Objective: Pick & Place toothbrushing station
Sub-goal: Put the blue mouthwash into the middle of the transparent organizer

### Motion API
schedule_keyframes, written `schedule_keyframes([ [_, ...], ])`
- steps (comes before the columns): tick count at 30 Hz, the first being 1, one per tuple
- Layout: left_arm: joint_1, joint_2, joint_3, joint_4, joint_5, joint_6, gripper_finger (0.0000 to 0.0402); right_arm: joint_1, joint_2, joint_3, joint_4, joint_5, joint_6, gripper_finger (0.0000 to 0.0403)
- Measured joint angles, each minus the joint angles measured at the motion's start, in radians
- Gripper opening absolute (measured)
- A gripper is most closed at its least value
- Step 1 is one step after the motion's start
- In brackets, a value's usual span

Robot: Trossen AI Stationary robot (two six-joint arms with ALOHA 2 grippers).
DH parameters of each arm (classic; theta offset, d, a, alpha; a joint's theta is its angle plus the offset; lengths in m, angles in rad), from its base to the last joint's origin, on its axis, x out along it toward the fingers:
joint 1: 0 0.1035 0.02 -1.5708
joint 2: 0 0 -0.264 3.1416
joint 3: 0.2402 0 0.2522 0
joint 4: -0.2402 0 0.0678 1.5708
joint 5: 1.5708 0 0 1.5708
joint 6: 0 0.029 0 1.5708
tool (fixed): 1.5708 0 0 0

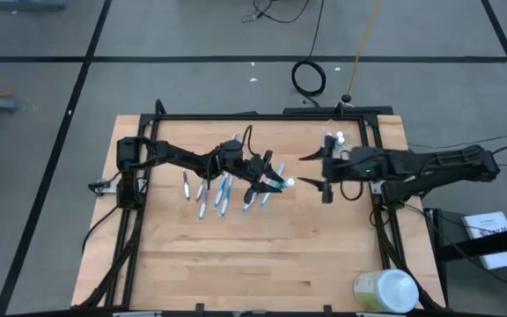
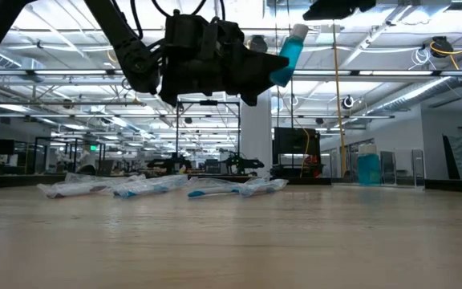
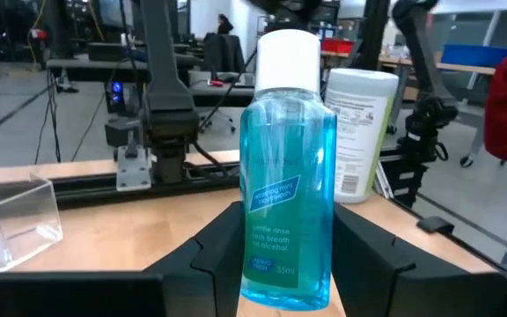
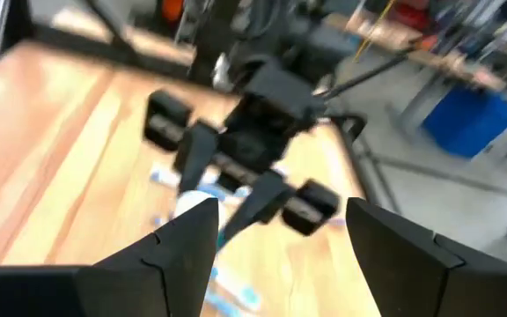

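Above roughly six toothbrushes (image 1: 223, 192), left gripper (image 1: 275, 182) holds one mouthwash bottle (image 3: 287, 167).

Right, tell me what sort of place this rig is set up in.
Most likely a large robotics lab or workshop hall. The low view shows a high ceiling with strip lights and rows of equipment benches behind the wooden table; the high view shows a grey taped floor with loose cables.

A pale green-and-white round container (image 1: 385, 291) lies at the wooden table's (image 1: 262, 255) corner
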Motion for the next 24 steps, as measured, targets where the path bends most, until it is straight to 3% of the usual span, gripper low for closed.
schedule_keyframes([
  [5,0.0,0.0,0.0,0.0,0.002,-0.063,0.0145,0.002,0.166,0.191,-0.261,0.0,0.007,0.0242],
  [9,0.0,0.0,0.0,-0.028,0.025,-0.088,0.0145,0.002,0.265,0.284,-0.372,-0.002,0.033,0.0242],
  [15,0.0,0.001,-0.002,-0.124,0.028,-0.078,0.0145,0.019,0.339,0.304,-0.417,-0.001,0.053,0.0242],
  [24,0.001,0.0,0.0,-0.149,0.027,-0.051,0.0145,0.071,0.349,0.304,-0.413,-0.042,0.075,0.0242],
])
